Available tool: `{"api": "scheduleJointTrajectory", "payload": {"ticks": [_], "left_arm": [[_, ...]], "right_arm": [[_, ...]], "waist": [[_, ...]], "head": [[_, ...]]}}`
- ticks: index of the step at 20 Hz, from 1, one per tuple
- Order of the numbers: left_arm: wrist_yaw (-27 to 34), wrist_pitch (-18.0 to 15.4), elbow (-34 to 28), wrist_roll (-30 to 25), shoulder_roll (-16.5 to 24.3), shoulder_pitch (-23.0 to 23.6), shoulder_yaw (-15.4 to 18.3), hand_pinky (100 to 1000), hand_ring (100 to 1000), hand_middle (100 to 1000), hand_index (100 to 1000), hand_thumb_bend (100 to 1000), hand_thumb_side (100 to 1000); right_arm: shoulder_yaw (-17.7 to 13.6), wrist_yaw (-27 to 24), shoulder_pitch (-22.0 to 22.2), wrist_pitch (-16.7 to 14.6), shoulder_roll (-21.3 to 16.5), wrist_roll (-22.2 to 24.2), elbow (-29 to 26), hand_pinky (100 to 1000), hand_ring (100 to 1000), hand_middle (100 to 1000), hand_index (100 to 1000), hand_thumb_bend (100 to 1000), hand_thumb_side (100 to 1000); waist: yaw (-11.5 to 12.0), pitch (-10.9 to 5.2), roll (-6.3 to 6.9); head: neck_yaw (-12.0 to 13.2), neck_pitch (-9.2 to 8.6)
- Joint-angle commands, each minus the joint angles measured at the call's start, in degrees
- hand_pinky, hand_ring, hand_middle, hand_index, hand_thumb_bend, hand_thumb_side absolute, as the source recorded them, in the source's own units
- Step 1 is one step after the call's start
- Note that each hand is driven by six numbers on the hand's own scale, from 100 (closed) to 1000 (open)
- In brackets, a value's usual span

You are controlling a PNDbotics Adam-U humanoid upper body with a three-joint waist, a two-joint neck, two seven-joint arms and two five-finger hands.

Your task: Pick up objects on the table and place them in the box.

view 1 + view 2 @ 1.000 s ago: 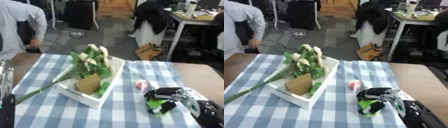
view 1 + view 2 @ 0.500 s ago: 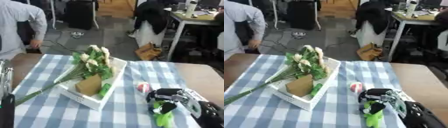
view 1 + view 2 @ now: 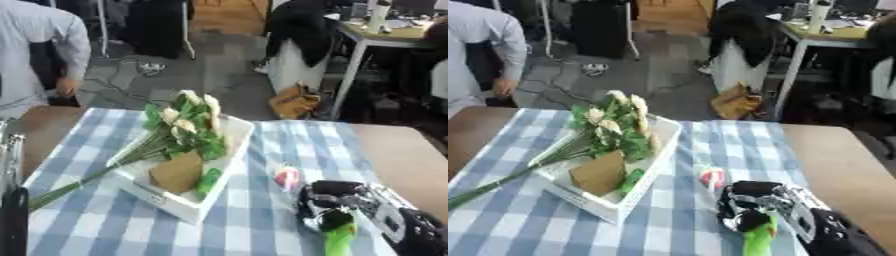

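Right hand [image 3: 350,207], black with silver bits, down at the near right corner of the table, fingers curled round a bright green, longish soft-looking object [image 3: 338,236] that pokes out below toward the near edge. Hard to say what the green thing actually is. Wrapped on it for sure, though only near its top end by the look of it.

Just left of the hand, sitting on the blue-and-white checked tablecloth [image 3: 262,230]: a small pink-and-white roundish item [image 3: 286,177], not touched. Further left, toward the middle of the table, the white rectangular box [image 3: 188,200], set askew, already holding a brown cardboard-looking piece [image 3: 176,173], something green [image 3: 208,181], and a bunch of cream artificial flowers [image 3: 189,117] whose long green stems [image 3: 87,177] hang out over the box's left rim toward the left edge.

Left hand [image 3: 12,220]: only a dark strip at the near left corner, can't tell about its fingers.

Stuff that could go wrong, just guessing: green object dangling low, so could swing or slide out on the way over. Could also clip the pink item or snag the flowers on the way in, tipping the bunch out. Box pretty full too, so might end up perched on top and roll off.
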Motion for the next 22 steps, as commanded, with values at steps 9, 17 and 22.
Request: {"api": "scheduleJointTrajectory", "payload": {"ticks": [9, 17, 22], "left_arm": [[-0.06, 0.05, -0.75, 0.22, 0.58, -0.08, 0.19, 813, 980, 877, 957, 100, 892], [-0.08, 0.26, -0.75, -0.07, 0.89, 0.48, 0.01, 813, 980, 876, 956, 100, 891], [-0.03, 0.36, -0.75, -0.21, 1.08, 0.72, -0.04, 813, 980, 876, 957, 100, 890]], "right_arm": [[1.04, -0.84, 0.71, -9.95, -2.67, 1.38, -0.43, 361, 492, 527, 700, 115, 823], [4.20, -9.71, -0.09, -13.32, -5.21, 13.28, -3.67, 668, 733, 759, 845, 354, 825], [5.78, -15.40, -1.04, -13.34, -7.51, 24.74, -8.68, 926, 919, 959, 1000, 727, 605]], "waist": [[-0.48, -0.45, 0.68], [-0.58, -1.14, 0.33], [-0.63, -1.36, 0.20]], "head": [[-0.39, 1.01], [-1.24, 1.35], [-1.54, 1.12]]}}
